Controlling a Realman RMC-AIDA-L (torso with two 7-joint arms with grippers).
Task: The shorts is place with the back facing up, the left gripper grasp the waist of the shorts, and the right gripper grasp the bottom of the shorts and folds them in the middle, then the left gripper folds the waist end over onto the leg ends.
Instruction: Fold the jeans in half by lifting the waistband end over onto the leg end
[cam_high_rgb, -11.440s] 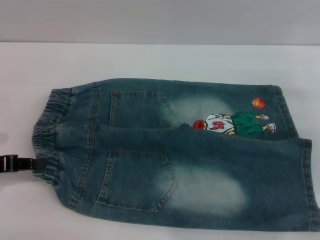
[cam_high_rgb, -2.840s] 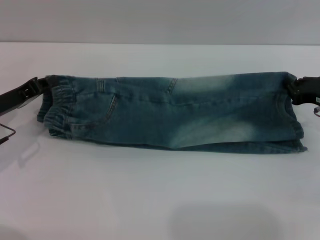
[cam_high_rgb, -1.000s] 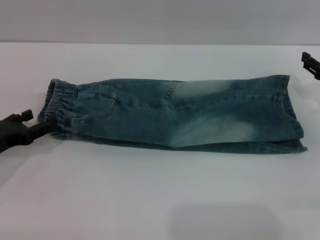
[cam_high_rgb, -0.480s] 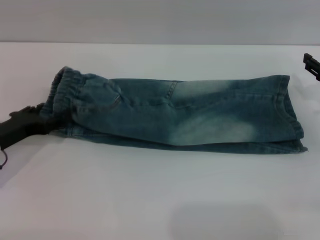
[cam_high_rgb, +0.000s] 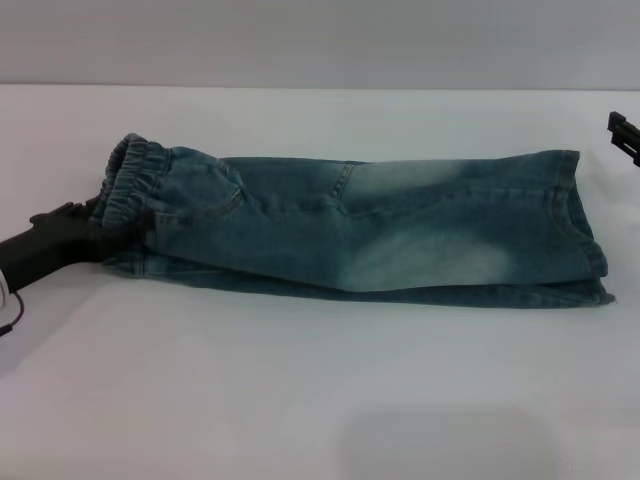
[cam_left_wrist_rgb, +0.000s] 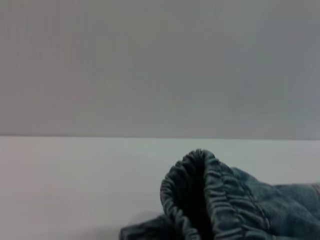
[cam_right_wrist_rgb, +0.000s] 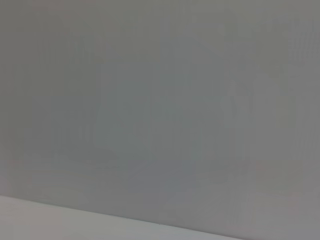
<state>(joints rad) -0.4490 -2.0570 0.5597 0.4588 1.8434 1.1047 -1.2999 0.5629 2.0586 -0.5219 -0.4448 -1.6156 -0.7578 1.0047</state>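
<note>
**Head view: waist end gripped, second fold about to start**

Seen lying on the white table (cam_high_rgb: 300, 400), already halved lengthwise: shorts (cam_high_rgb: 380, 235), a long denim strip running side to side, waistband (cam_high_rgb: 125, 180) at the robot's left, leg hems (cam_high_rgb: 580, 225) at its right. Left gripper (cam_high_rgb: 85, 235) tucked against the waistband's near corner, apparently pinched on the cloth, with that end lifted and bunched; fingers themselves hidden by denim, so closure judged, not seen. Left wrist view filled low down by the puckered elastic (cam_left_wrist_rgb: 210, 200) standing off the table. Right gripper (cam_high_rgb: 622, 132) off at the far right edge, clear of the hems, grasping nothing visible; opening impossible to tell.

To do this step well: raise the waist just enough to clear, carry it straight along the long axis toward the hems, keep both layers together, lay edge on edge, release only once flat.
</note>
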